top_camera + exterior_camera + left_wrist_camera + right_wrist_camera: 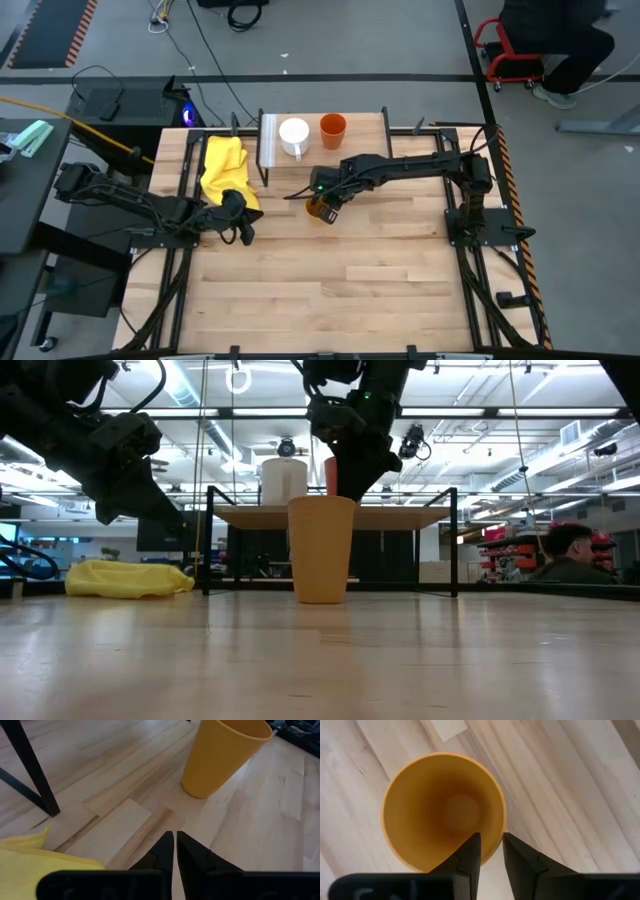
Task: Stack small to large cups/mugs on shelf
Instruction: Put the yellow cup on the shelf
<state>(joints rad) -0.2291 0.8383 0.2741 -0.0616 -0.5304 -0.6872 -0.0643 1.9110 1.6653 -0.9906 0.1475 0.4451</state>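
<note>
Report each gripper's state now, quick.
Left gripper: shut, holding nothing, beside the yellow cloth.
Right gripper: fingers straddle the yellow-orange cup rim; cannot tell if they are gripping.
</note>
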